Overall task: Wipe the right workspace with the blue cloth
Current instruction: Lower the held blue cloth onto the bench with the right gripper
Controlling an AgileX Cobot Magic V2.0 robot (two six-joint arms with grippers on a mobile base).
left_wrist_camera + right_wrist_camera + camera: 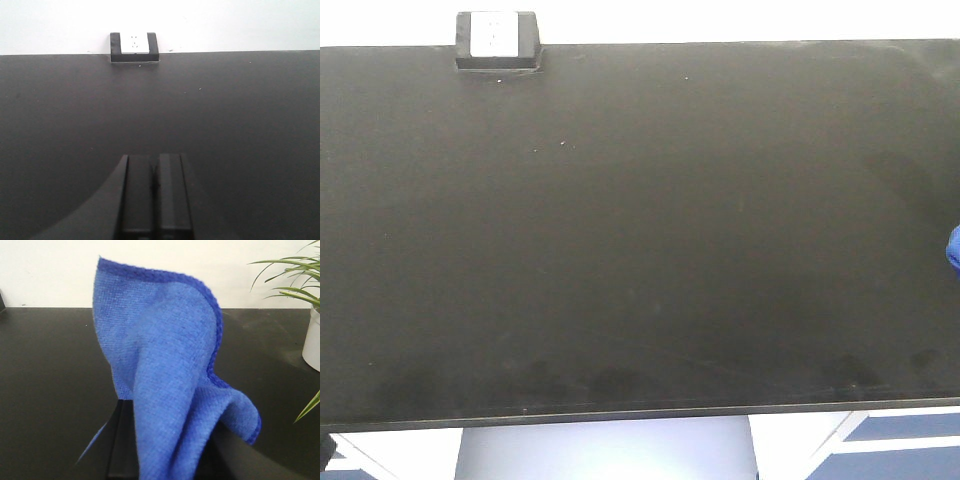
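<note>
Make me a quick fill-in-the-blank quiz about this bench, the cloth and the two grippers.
The right gripper grips a ____ cloth. The left gripper is ____ with nothing in it. The outlet box on the black benchtop has a ____ face.
Missing words: blue; shut; white.
</note>
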